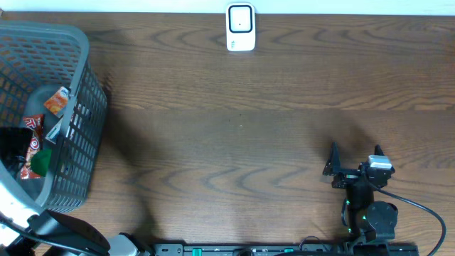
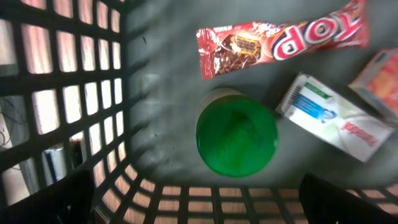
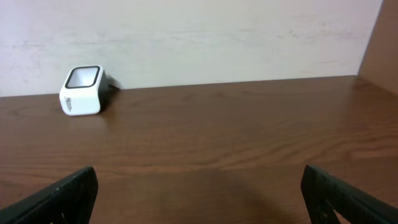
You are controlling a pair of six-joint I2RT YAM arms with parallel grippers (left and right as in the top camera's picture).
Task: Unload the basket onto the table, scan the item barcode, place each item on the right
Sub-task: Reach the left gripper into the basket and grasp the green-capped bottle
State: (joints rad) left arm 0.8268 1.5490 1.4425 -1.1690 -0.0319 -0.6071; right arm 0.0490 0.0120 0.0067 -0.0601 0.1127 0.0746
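The left gripper had its two fingers spread as wide as they go. They held nothing and touched nothing. They hung down inside the grey basket, one finger close to its front wall. Below the gap between them a tub with a round green lid stood on the basket floor. Just past the tub lay a long red chocolate bar. A white box with blue and green print lay right beside the tub; I could not tell if they touched. An orange pack lay past the box. The basket stood at the left edge of the table.

The right gripper had its fingers wide apart too, with nothing between them. It was well above the table, about midway between the front and far edges, toward the right side, well apart from the basket. It faced the far edge; the small white scanner stood off to the left, at the middle of that edge.
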